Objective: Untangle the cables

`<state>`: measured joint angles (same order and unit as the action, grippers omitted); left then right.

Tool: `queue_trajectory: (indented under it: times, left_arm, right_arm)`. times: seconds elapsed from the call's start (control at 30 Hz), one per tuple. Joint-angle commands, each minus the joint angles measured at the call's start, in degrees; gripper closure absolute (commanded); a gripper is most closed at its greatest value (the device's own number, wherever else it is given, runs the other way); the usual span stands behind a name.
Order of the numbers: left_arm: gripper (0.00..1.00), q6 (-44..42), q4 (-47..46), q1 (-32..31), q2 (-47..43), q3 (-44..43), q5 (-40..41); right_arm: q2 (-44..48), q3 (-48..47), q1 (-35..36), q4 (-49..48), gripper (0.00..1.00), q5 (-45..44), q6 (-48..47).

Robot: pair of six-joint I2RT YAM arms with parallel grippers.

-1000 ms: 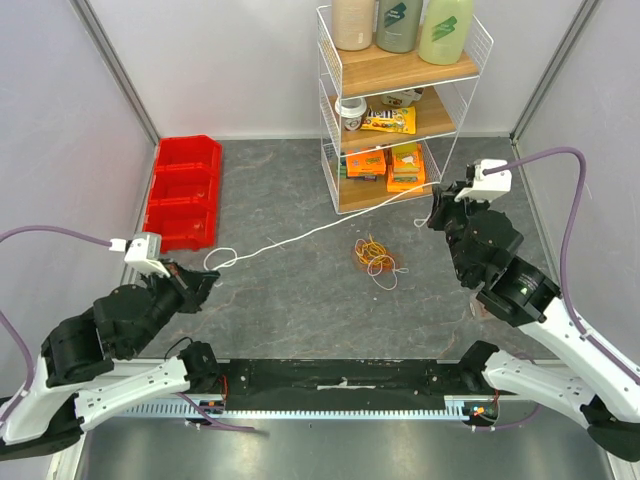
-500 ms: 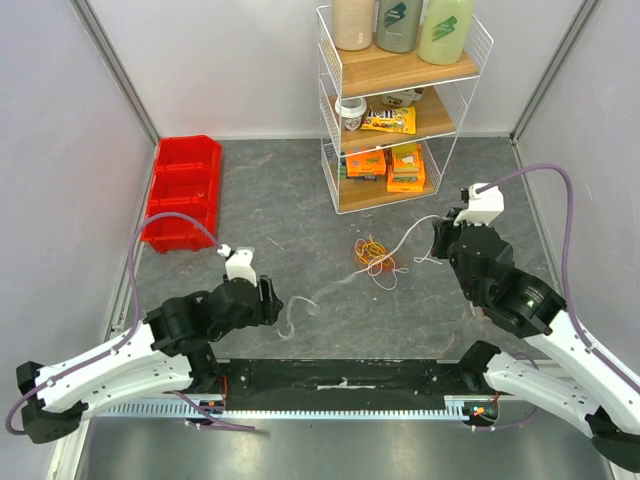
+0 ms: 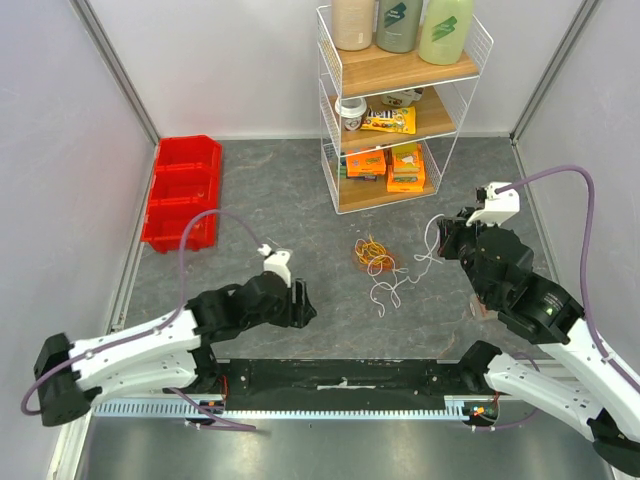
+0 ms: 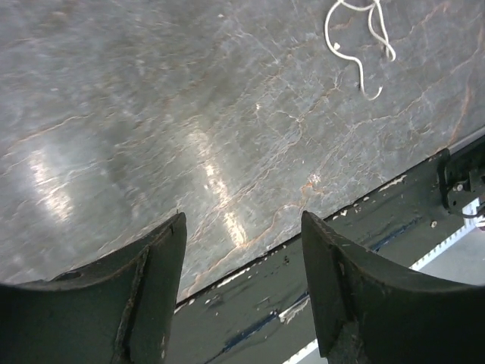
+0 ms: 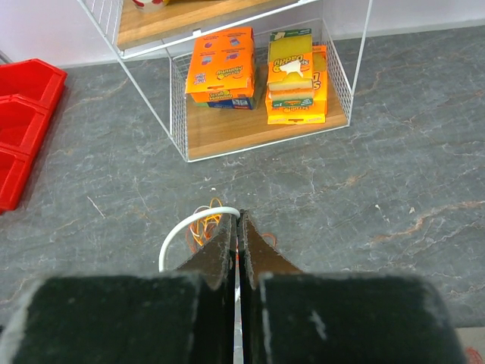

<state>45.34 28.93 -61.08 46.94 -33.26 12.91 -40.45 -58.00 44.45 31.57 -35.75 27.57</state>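
- Top view: the left gripper point(image 3: 306, 303) is hovering low over the grey table point(image 3: 260, 200), jaws spread, gripping nothing. The right gripper point(image 3: 440, 238) is pinching the white cable point(image 3: 398, 282), which is trailing in loose squiggles toward mid-table, just beside the orange-yellow coil point(image 3: 372, 254).
- Left wrist: the fingers point(image 4: 151, 265) are standing apart over the table, with the white cable's end lying well ahead.
- Right wrist: the fingers point(image 5: 220, 254) are pressing together on the white cable, with the orange-yellow coil showing just past the tips.
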Motion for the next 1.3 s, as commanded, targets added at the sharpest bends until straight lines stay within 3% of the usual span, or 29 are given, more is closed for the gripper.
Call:
queue_trajectory:
  times: [0.0, 0.23, 0.47, 0.6, 0.73, 0.97, 1.1, 1.27]
  left_arm:
    - [0.31, -5.1, -12.6, 0.3, 10.0, -2.8, -8.5]
    - [0.26, -9.0, -27.3, 0.3, 18.6, -7.3, -18.7]
    - [0.22, -13.7, -39.5, 0.2, 14.8, -10.6, -25.7]
    - [0.25, -15.4, -34.2, 0.2, 12.0, -13.3, -20.3]
    - [0.30, -12.3, -29.5, 0.3, 4.8, -10.0, -13.2]
    - [0.25, -2.5, -11.7, 0.3, -12.6, -2.7, -3.8]
    - [0.25, 1.4, -1.2, 0.2, -16.2, -2.3, -3.1]
    - [0.24, 3.1, -2.9, 0.2, -15.8, 1.2, -4.0]
  right_arm:
    - [0.3, -1.9, -0.1, 1.1, 1.00, 1.6, 0.6]
    - [-1.3, -7.8, -0.1, 5.3, 1.00, 12.4, 0.4]
    - [-7.3, -18.8, -0.1, 7.7, 1.00, 33.8, -0.1]
    - [-8.7, -20.0, -0.1, 2.0, 1.00, 41.8, 1.9]
    - [-13.2, -19.4, -0.1, -3.7, 1.00, 47.9, 3.2]
    - [-22.2, -12.2, 0.2, -13.7, 1.00, 48.8, 6.3]
    - [-20.3, 1.4, 1.6, -18.7, 1.00, 45.9, 8.9]
    - [-19.1, 15.8, 1.7, -19.2, 1.00, 38.8, 12.0]
